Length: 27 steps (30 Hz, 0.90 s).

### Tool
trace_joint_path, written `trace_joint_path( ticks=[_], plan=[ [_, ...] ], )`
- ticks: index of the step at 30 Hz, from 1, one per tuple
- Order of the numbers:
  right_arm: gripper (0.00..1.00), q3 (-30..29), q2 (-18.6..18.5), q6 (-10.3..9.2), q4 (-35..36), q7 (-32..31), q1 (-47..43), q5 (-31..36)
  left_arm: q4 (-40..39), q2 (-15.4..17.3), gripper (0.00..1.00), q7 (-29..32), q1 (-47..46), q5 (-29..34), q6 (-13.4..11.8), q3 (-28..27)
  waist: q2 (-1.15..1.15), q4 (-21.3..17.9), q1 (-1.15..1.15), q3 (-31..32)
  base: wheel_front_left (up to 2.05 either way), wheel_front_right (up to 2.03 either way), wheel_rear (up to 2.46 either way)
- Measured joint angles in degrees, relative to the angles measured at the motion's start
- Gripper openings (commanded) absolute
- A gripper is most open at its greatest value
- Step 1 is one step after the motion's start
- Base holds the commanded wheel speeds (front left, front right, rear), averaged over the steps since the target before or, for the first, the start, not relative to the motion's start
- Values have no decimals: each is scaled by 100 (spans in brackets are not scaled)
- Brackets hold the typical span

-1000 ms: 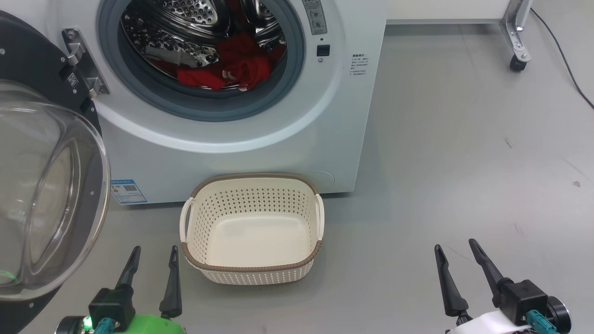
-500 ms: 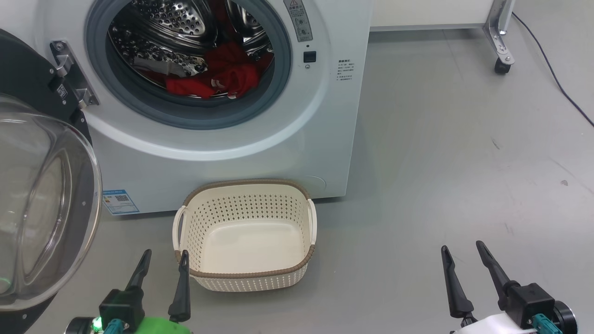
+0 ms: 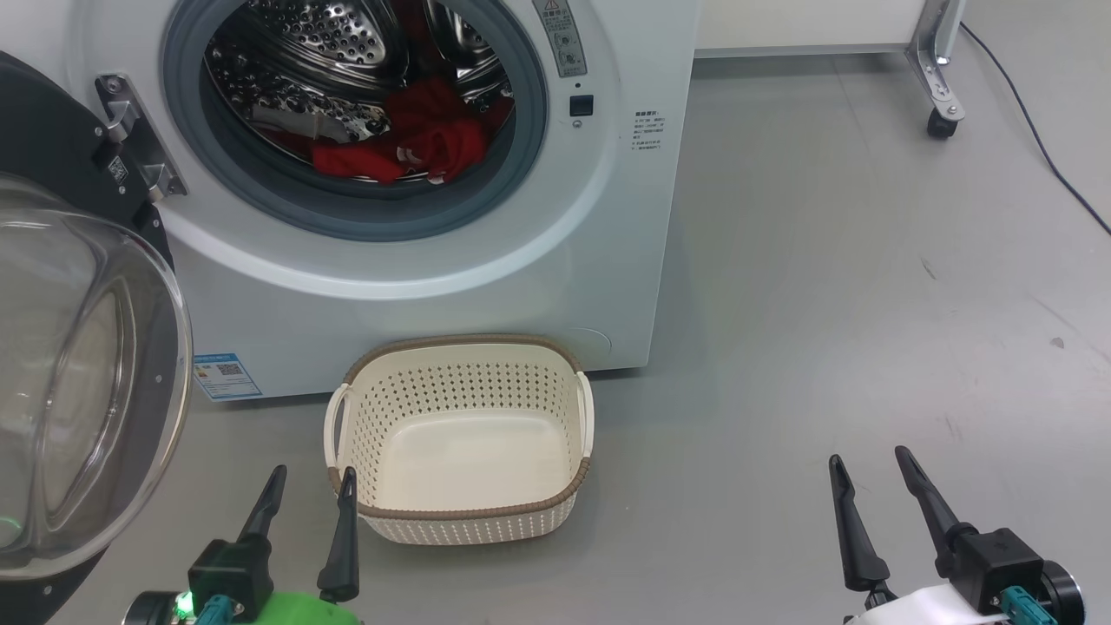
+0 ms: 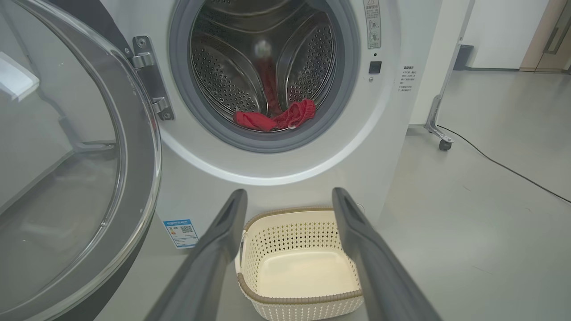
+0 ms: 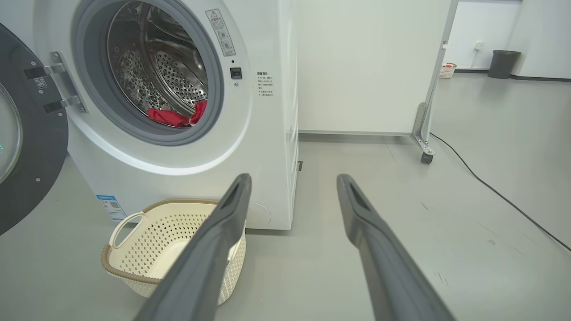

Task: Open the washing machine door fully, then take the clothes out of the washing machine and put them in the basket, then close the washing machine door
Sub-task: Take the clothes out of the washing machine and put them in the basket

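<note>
Head view: over the last second the whole frame has shifted toward 8 o'clock. The washer, basket and caster are displaced together, which points to camera movement, not movement of the items. Most of the shift fell in the first half-second, with very little since.

The left gripper has moved toward 3 o'clock in frame, against that drift. Its inner jaw tip, formerly clear of the basket on the 9 o'clock side, now overlaps the basket's 7 o'clock corner. Contact cannot be confirmed.

The right gripper has moved slightly toward 3 o'clock.
</note>
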<state>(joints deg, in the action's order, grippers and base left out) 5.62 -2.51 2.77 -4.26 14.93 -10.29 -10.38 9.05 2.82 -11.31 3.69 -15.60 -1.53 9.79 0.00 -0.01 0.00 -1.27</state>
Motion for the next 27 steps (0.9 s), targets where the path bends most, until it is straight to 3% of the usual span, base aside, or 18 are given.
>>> trace_joint_path(
  ticks=[13,27],
  plan=[
    [100,-9,9,-40,52,0,-32,-1,-134,0,100,8,5,7,-19,11,0,25,0,-22,15,-15,0],
    [100,-9,14,-36,53,0,-49,-10,-166,1,100,8,9,18,-76,5,0,22,0,-60,66,-66,0]
  ],
)
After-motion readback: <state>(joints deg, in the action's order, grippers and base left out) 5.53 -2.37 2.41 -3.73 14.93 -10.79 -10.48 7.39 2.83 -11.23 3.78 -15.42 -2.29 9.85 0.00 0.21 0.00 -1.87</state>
